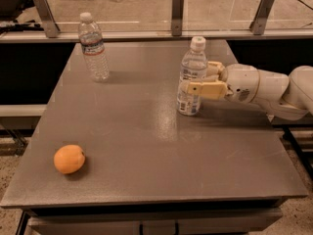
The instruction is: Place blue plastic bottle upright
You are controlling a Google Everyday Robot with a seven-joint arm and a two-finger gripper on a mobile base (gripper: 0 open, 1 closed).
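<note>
- The blue plastic bottle (191,77) stands upright on the table (146,180), right of centre.
- The gripper (198,80) extends from the right, open around that bottle at mid-height.
- A second bottle (94,48) stands far left.
- An orange (69,158) lies near left.

The blue plastic bottle (193,62) in the middle is clear, with a white cap and a white and pale-blue label. The cream gripper (197,78), at middle right, is open around it. The table (146,146) is grey. The fruit (69,158) at lower left is orange. The other bottle (94,48), upper left, is clear with a blue-red band.
</note>
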